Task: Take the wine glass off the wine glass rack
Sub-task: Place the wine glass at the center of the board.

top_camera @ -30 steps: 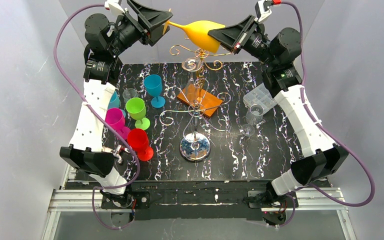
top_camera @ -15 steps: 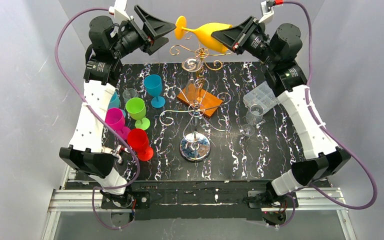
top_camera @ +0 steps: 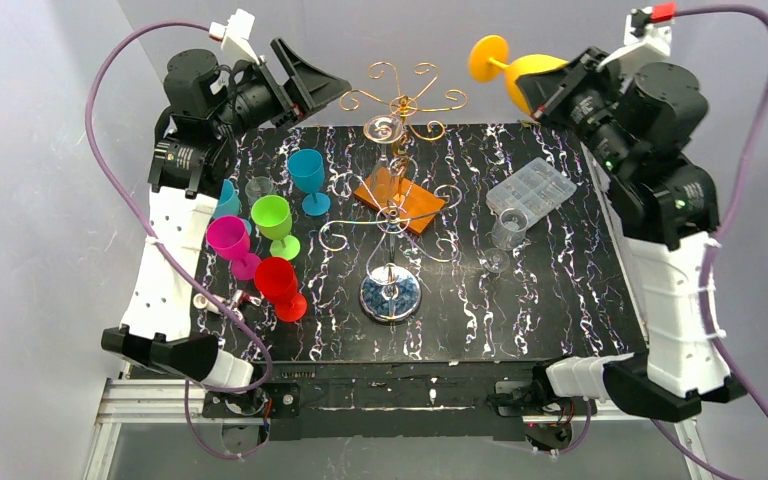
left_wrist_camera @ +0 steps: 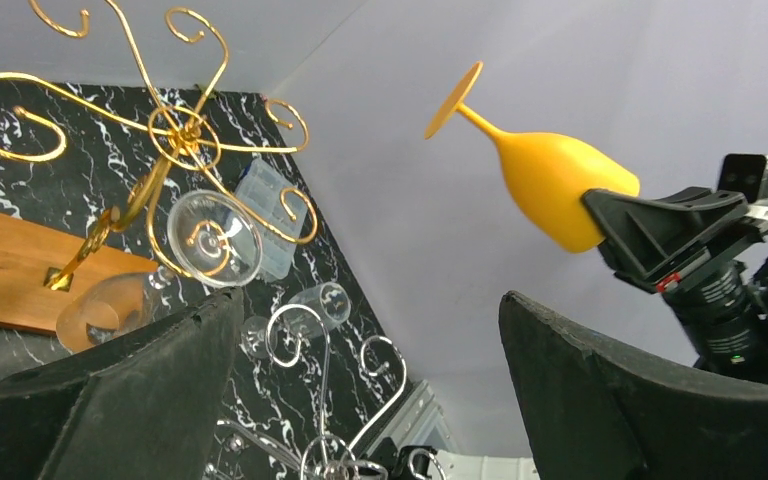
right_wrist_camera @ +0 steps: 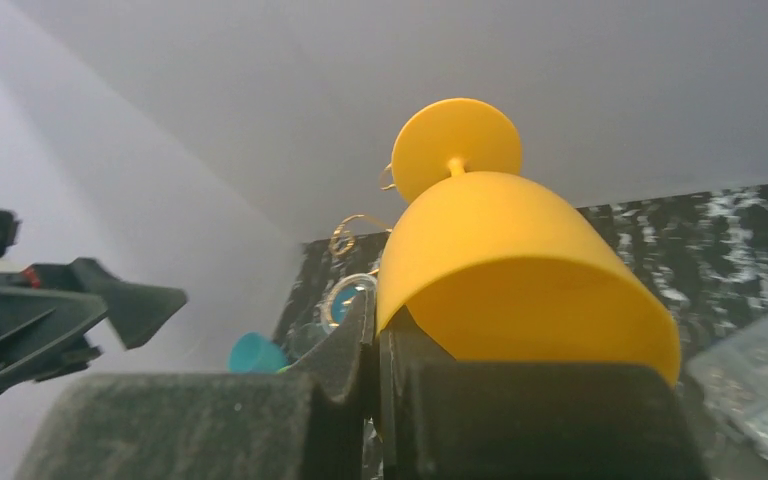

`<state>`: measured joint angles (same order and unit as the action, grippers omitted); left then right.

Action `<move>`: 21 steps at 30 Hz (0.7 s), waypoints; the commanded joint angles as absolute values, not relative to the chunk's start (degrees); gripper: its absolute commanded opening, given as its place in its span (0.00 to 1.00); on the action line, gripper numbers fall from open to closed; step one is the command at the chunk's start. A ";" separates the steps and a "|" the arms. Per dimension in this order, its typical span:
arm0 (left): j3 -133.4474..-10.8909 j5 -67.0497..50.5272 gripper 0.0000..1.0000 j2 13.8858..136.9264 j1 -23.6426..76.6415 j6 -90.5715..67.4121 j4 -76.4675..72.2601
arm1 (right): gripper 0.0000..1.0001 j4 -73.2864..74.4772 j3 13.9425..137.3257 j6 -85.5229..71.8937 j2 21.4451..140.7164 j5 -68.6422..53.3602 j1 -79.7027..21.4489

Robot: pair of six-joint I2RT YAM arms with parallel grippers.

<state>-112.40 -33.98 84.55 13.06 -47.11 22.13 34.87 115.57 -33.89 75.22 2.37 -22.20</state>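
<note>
White-shelled arms (top_camera: 175,250), black motor joints (top_camera: 192,75), purple cables (top_camera: 91,120) (red plug (top_camera: 663,12) on the right)

Both arms stood raised at the far side, the left gripper (top_camera: 325,85) with jaws spread wide and empty, the right gripper (top_camera: 538,92) pinched tight on the wine glass (top_camera: 518,70) rim

Yellow glass (right_wrist_camera: 500,260): lower rim hidden behind right gripper (right_wrist_camera: 376,335), stem mostly behind bowl in right wrist view only. Left gripper (left_wrist_camera: 370,320): 2 fingers cut off by bottom edge. Rack (left_wrist_camera: 175,130) lower part cut off there too. Teal cup (top_camera: 228,200) half hidden by left arm. Small bits (top_camera: 222,300) beside red glass (top_camera: 278,285): too small to tell.
</note>
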 commanded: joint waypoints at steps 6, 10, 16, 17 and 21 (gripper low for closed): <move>-108.68 -31.89 0.98 78.96 16.92 -38.33 27.76 | 0.01 55.45 113.56 -22.99 68.76 24.35 -22.06; -108.34 -31.29 0.98 78.16 17.50 -36.31 29.82 | 0.01 62.23 109.96 -23.26 67.80 32.00 -22.05; -107.61 -31.53 0.98 77.86 18.01 -34.58 31.47 | 0.01 69.69 103.38 -25.65 68.58 40.18 -22.01; -107.53 -31.54 0.98 77.87 18.02 -34.35 31.73 | 0.01 69.84 101.74 -25.91 68.74 40.35 -21.95; -107.63 -30.80 0.98 77.66 18.06 -32.49 33.73 | 0.01 68.34 95.45 -26.25 70.27 38.21 -19.84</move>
